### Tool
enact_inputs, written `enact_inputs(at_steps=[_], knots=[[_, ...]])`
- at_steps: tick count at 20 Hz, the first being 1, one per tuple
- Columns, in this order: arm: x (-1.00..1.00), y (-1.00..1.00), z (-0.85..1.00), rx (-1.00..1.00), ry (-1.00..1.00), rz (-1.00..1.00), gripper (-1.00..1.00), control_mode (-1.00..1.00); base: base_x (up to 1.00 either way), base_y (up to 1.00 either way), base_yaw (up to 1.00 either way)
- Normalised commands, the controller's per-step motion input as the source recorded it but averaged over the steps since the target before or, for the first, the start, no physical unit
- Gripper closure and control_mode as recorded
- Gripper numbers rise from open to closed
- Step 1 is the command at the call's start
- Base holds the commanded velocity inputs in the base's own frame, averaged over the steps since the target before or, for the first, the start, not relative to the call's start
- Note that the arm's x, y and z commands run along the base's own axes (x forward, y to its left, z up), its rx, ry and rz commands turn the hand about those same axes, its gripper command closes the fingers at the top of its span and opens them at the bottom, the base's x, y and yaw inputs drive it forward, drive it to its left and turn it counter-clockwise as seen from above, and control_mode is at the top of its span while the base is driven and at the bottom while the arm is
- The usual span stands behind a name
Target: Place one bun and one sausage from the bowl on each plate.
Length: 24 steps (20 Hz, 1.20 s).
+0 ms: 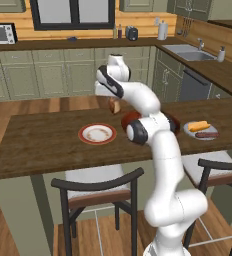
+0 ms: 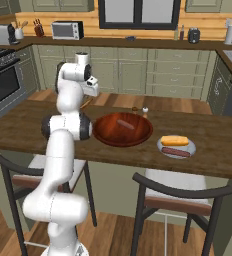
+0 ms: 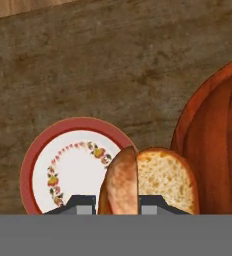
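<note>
Gripper (image 3: 117, 205), two dark fingertips at the bottom centre of the hand view, is clamping a golden-brown split bread bun (image 3: 148, 182) between them; the bun is also showing just left of centre in the left base view (image 1: 114, 105), hanging above the dark wooden counter (image 1: 43, 137).

Small round cream-centred plate with a red-brown rim and floral ring (image 3: 68, 167) is lying bare at the lower left of the hand view, and left of centre in the left base view (image 1: 97, 133).

Wide, shallow, glossy reddish-brown bowl (image 2: 122, 129) is sitting at the centre of the right base view, holding one reddish sausage (image 2: 125, 123).

Small plain pale grey plate (image 2: 176, 146) is resting just right of the bowl, carrying one yellow-orange bun (image 2: 174, 141) and one dark red sausage (image 2: 177, 151) side by side.
</note>
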Motion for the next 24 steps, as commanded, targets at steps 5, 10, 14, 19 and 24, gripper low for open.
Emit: enact_inputs(at_steps=[5,10,14,19,24], knots=[[0.17,0.60,-0.15,-0.08,0.00,0.17,1.00,-1.00,0.00,0.00,0.00],[0.27,0.49,-0.09,-0.05,0.03,0.18,1.00,-1.00,0.00,0.00,0.00],[0.30,0.37,-0.16,-0.06,0.06,0.15,1.00,-1.00,0.00,0.00,0.00],[0.37,0.27,-0.14,-0.08,0.08,0.05,1.00,-1.00,0.00,0.00,0.00],[0.36,0.14,-0.01,-0.09,0.04,0.00,1.00,-1.00,0.00,0.00,0.00]])
